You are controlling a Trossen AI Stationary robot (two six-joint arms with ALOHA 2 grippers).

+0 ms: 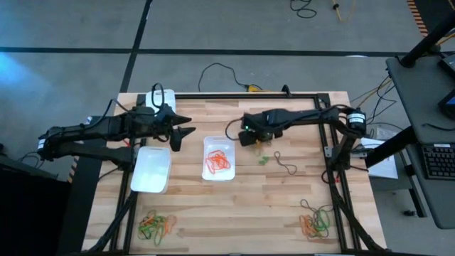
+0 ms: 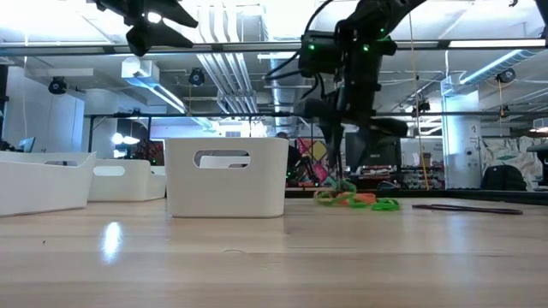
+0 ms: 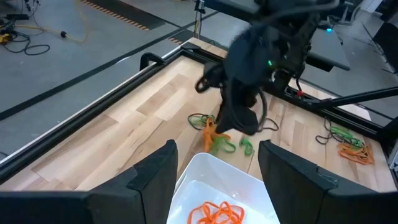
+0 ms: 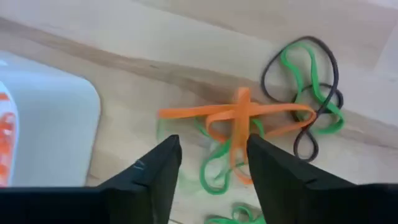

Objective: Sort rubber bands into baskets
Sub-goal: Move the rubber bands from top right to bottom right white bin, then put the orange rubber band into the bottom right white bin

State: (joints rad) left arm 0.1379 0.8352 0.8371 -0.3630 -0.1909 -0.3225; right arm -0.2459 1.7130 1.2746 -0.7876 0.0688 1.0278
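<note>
1. The right gripper (image 4: 208,163) hangs low over the table just right of the middle basket (image 1: 217,158), fingers parted with nothing between them.
2. Just beyond its tips lies a small tangle of rubber bands (image 4: 249,124) (orange, green and dark loops) on the bare wood.
3. The middle basket already holds orange bands (image 1: 217,163).
4. The left gripper (image 1: 186,135) waits high between the left baskets and the middle basket, jaws spread wide and empty.
5. More bands lie in near-left (image 1: 156,225) and near-right piles (image 1: 315,222).
</note>
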